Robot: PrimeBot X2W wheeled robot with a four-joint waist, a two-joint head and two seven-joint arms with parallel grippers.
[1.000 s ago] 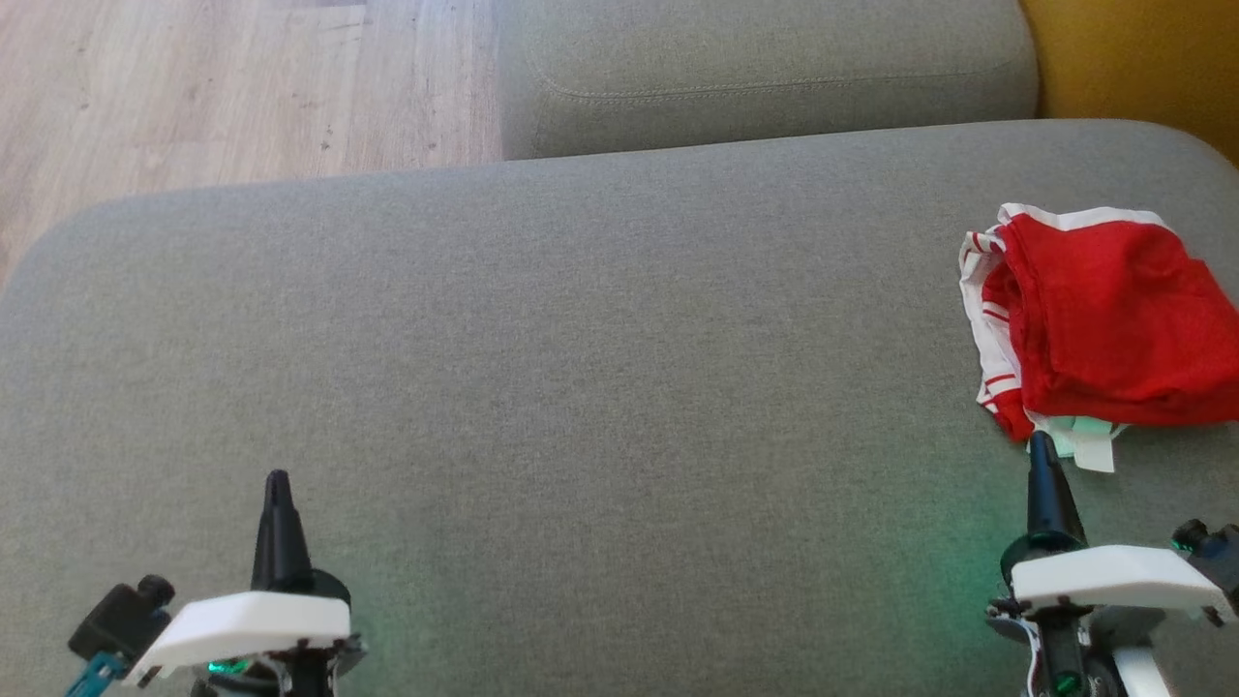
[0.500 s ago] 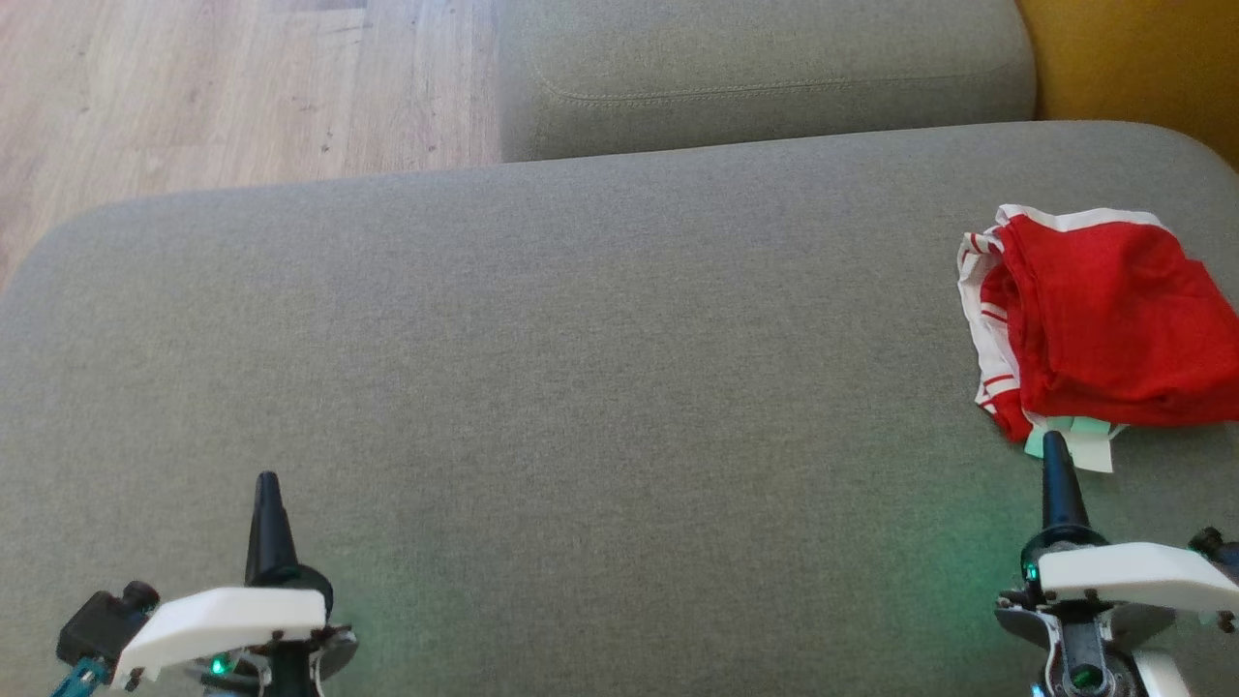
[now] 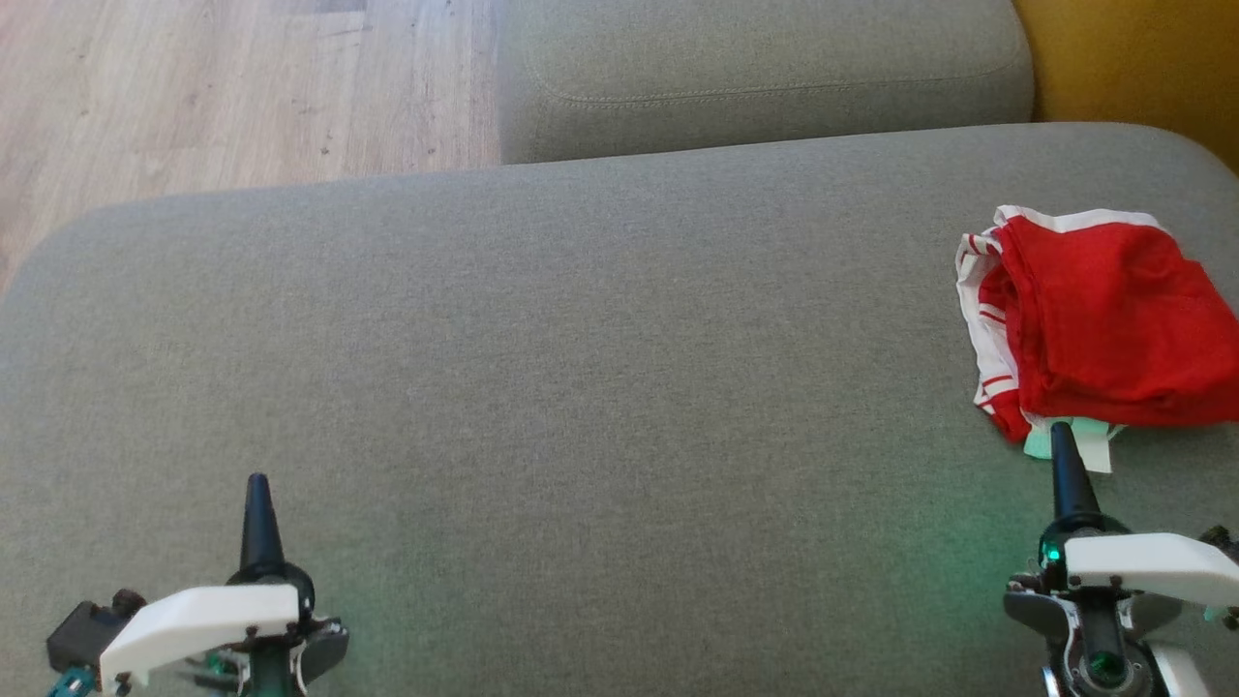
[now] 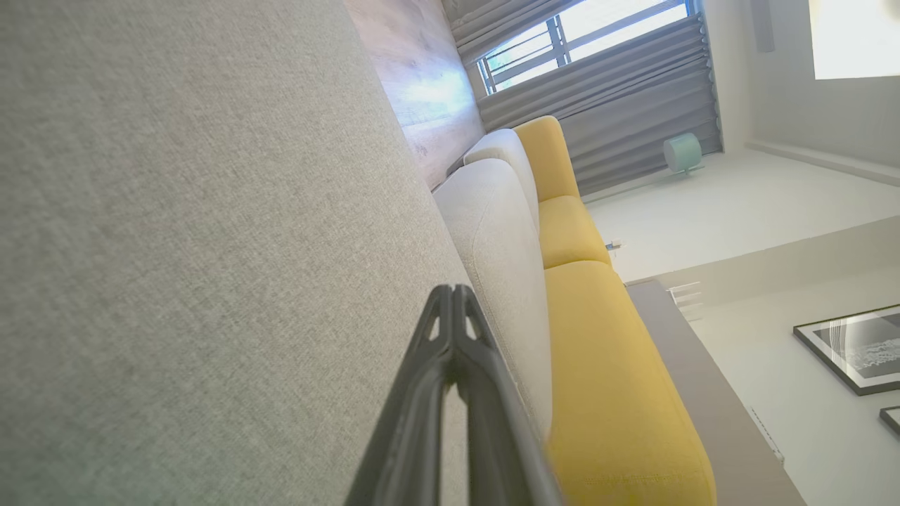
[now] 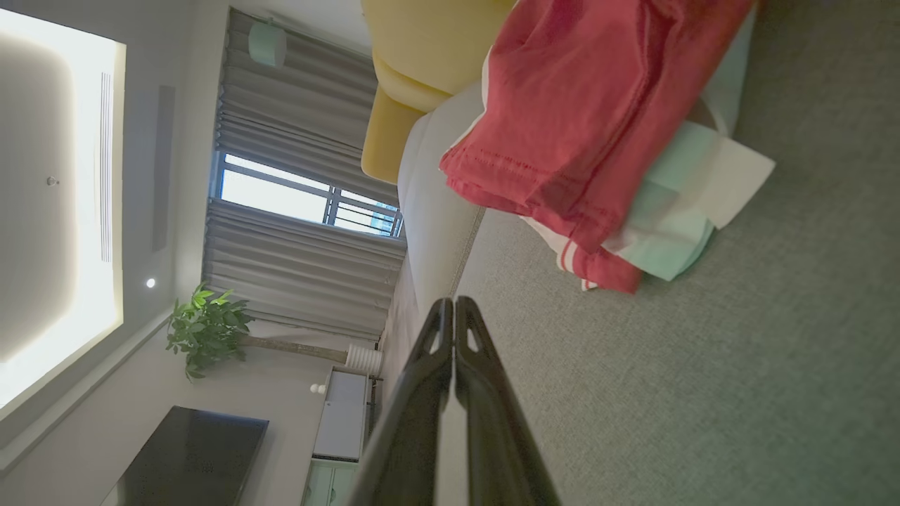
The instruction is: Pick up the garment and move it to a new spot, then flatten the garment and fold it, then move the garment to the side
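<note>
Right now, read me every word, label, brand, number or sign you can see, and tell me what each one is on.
No text can be read in any view.
The red garment has white stripes and trim, but no lettering.
The pale flap sticking out under it is blank on the side that shows.
The framed picture on the wall has no words I can make out.
</note>
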